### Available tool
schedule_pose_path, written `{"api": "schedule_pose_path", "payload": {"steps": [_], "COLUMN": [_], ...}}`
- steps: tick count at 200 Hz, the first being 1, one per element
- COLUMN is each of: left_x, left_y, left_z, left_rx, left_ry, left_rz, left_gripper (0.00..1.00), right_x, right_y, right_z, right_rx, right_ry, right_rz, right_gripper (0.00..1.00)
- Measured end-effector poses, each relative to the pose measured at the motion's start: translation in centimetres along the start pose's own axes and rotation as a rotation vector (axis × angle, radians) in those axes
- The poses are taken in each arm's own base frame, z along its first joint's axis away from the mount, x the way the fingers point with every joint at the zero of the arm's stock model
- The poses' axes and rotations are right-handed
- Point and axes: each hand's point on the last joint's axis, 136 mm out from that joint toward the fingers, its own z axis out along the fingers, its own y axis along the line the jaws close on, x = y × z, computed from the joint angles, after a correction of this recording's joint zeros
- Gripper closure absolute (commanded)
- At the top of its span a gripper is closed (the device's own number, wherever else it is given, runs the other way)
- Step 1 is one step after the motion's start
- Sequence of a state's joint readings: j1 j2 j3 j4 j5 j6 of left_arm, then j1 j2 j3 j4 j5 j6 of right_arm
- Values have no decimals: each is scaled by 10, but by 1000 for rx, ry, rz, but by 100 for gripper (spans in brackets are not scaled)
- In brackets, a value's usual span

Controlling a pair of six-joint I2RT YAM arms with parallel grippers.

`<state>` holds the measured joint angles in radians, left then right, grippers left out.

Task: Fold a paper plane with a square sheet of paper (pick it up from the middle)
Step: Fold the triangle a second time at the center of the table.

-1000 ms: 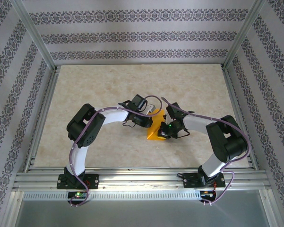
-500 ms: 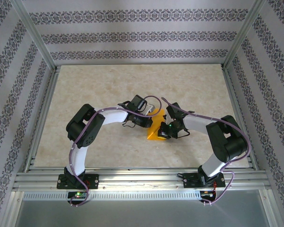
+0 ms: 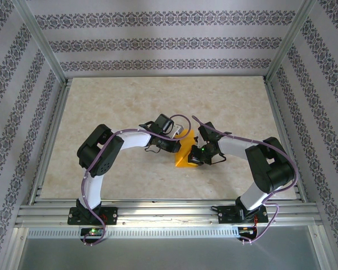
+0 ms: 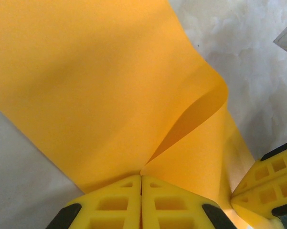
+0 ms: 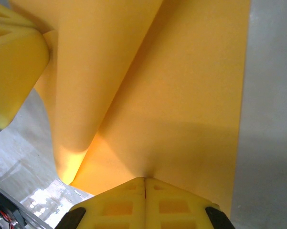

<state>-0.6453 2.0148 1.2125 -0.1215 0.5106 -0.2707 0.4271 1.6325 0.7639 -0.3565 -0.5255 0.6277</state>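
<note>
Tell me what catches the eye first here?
A bright orange square sheet of paper sits at the middle of the table, between the left arm and the right arm. The left yellow fingers are closed on it, the right fingers are shut empty and press down on it, and it bows in a curl.

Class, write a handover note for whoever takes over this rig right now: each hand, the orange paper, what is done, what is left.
Left hand: shut on the square sheet of paper, pinching its edge.
Right hand: shut empty, pressing down on the same sheet, close beside the left hand.
Paper: over the middle of the table, between both hands, bent into a soft curl.
Done: sheet gripped, one bend begun.
To do: press the creases; no dart shape yet.
</note>
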Motion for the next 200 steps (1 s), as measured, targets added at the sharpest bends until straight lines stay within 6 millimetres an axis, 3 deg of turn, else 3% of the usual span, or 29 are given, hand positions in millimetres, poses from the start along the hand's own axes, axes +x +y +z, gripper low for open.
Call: {"api": "schedule_pose_path", "payload": {"steps": [89, 142, 200], "left_x": [1, 0, 0], "left_y": [1, 2, 2], "left_z": [0, 0, 0], "left_rx": [-1, 7, 10], "left_ry": [-7, -16, -16], "left_rz": [-8, -19, -20], "left_gripper": [94, 95, 94], "right_x": [-2, -24, -38], "right_y": [2, 33, 48], "right_z": [-9, -23, -16], "right_rx": [-31, -207, -292], "right_ry": [-46, -156, -183], "right_rz": [40, 78, 129], "right_gripper": [97, 99, 100]}}
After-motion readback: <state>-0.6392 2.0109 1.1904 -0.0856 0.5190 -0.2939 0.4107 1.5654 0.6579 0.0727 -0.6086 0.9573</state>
